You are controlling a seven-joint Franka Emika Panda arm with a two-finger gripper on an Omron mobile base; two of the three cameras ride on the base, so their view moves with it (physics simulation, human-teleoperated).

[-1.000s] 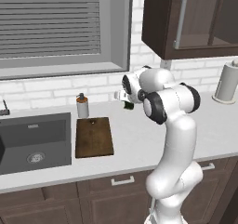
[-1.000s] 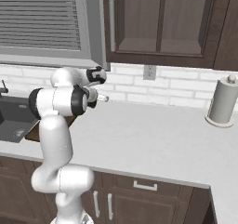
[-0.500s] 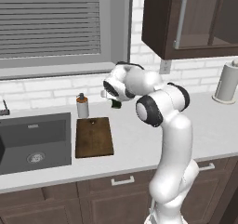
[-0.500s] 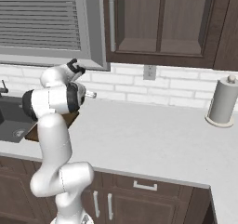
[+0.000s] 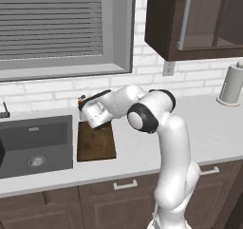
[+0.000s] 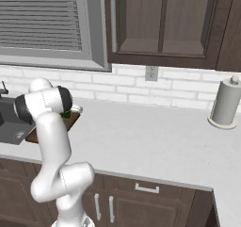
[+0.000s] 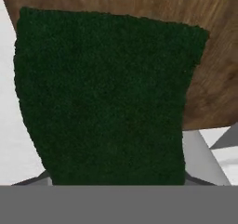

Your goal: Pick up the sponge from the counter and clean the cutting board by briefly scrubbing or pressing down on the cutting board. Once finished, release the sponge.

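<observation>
While the gripper (image 5: 95, 121) hangs over the board's (image 5: 96, 145) far end, it clamps the sponge (image 7: 104, 97) (dark green face toward the camera) above the wood.

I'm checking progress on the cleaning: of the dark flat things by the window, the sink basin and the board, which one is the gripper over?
The brown wooden cutting board, right of the dark grey sink basin; the gripper hovers at its far end.
</observation>
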